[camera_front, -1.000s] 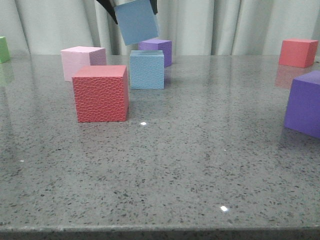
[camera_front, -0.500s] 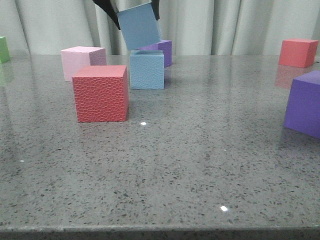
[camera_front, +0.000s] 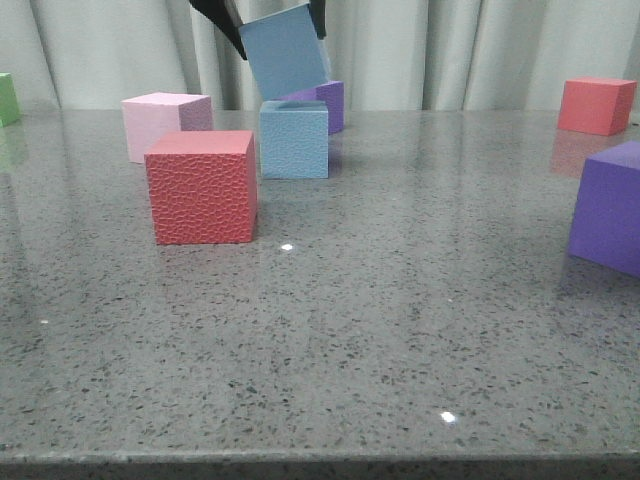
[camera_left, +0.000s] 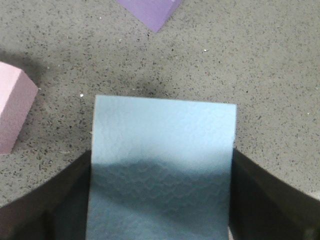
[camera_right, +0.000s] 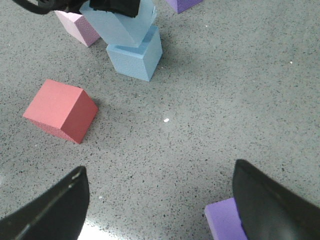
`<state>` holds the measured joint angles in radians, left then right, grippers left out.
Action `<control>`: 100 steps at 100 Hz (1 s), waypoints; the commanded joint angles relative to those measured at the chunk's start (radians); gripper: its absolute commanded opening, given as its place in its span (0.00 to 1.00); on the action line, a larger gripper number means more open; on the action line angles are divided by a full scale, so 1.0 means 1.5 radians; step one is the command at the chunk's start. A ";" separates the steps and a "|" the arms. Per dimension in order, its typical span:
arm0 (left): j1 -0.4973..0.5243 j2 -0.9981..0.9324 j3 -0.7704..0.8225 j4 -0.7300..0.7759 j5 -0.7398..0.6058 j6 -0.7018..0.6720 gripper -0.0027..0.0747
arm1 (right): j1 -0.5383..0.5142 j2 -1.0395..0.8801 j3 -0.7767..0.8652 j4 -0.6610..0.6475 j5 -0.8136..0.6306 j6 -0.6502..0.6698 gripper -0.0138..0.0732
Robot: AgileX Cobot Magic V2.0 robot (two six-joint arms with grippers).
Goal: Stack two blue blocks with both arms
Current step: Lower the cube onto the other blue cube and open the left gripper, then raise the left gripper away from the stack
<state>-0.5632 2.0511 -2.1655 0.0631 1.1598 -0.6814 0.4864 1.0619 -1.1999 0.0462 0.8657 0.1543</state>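
My left gripper [camera_front: 268, 18] is shut on a sky-blue block [camera_front: 285, 50] and holds it tilted at the back of the table. Right below it, a second sky-blue block [camera_front: 294, 140] stands on the table. The held block's low corner is level with that block's top face; I cannot tell whether they touch. In the left wrist view the held block [camera_left: 165, 135] fills the space between the fingers of the left gripper [camera_left: 160, 200] and hides the lower block. The right wrist view shows both blocks, held [camera_right: 122, 25] and lower [camera_right: 137, 57]. My right gripper [camera_right: 160, 200] is open and empty above the table.
A red cube [camera_front: 200, 187] stands in front and left of the lower block, with a pink cube [camera_front: 160, 122] behind it. A purple cube [camera_front: 325, 100] is just behind the stack. A large purple cube [camera_front: 610, 205], a red cube [camera_front: 596, 104] and a green cube [camera_front: 8, 98] stand near the table's side edges.
My left gripper has carried the tilted blue block a little to the right and down, closer over the standing blue block. Nothing else has moved.
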 commanded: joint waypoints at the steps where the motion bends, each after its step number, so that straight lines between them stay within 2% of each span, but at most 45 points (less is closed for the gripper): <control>1: -0.007 -0.034 -0.020 -0.004 -0.029 0.003 0.63 | 0.000 -0.014 -0.014 -0.007 -0.037 -0.008 0.83; 22: -0.005 -0.034 -0.021 -0.004 -0.011 0.009 0.78 | 0.000 -0.014 -0.014 -0.007 -0.037 -0.008 0.83; 31: -0.005 -0.034 -0.021 -0.004 -0.002 0.009 0.81 | 0.000 -0.014 -0.014 -0.007 -0.037 -0.008 0.83; 46: -0.005 -0.034 -0.038 -0.004 0.006 0.009 0.81 | 0.000 -0.014 -0.014 -0.007 -0.037 -0.008 0.83; 82: -0.007 -0.049 -0.187 0.005 0.065 0.070 0.81 | 0.000 -0.036 -0.013 -0.031 -0.051 -0.008 0.83; 100: -0.045 -0.088 -0.190 0.121 0.065 0.082 0.74 | 0.000 -0.073 -0.007 -0.052 -0.059 -0.008 0.83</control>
<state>-0.5943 2.0117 -2.4145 0.1493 1.2651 -0.5760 0.4864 0.9973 -1.1917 0.0000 0.8535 0.1530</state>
